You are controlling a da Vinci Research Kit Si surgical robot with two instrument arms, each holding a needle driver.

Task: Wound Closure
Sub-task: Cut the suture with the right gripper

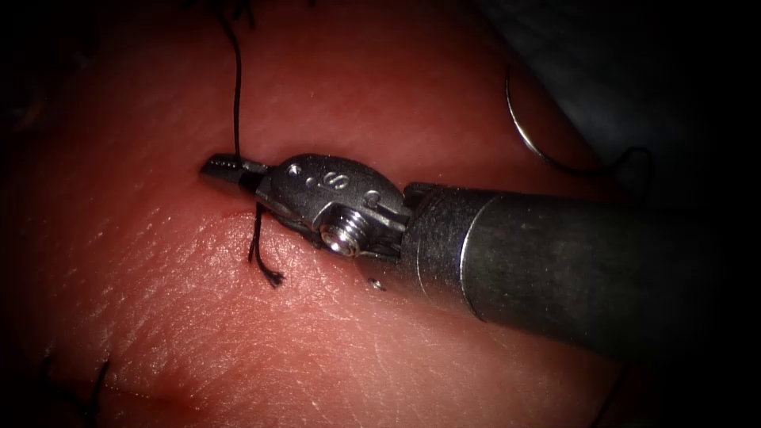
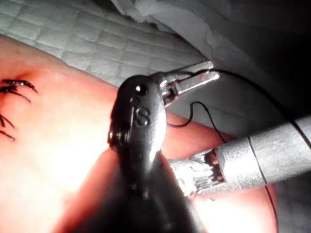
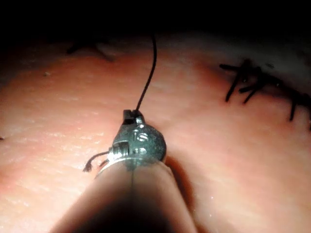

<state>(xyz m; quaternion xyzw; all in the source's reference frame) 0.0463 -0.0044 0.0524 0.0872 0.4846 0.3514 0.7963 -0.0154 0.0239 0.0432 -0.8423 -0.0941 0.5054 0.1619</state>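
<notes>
My right tool (image 1: pixel 230 168) comes in low over the tissue (image 1: pixel 333 349), its jaws shut on the black thread (image 1: pixel 236 95), which rises straight up from them. Below the jaws a short frayed thread end (image 1: pixel 265 261) lies on the tissue. The same right tool (image 3: pixel 130 115) with the thread (image 3: pixel 148 77) and the frayed end (image 3: pixel 92 162) shows in the right wrist view. The curved needle (image 1: pixel 523 127) lies free at the tissue's far right edge, on the tissue, held by neither tool. My left tool (image 2: pixel 194 80) is slightly open around thread (image 2: pixel 252 90) at its tip, above the right tool's shaft (image 2: pixel 262 160).
Finished stitches with cut black ends (image 3: pixel 252 80) cross the closed cut; more stitch ends (image 2: pixel 14 92) appear in the left wrist view. Another stitch (image 1: pixel 95 380) sits at the lower left. Grey quilted cloth (image 2: pixel 97 39) lies beyond the tissue.
</notes>
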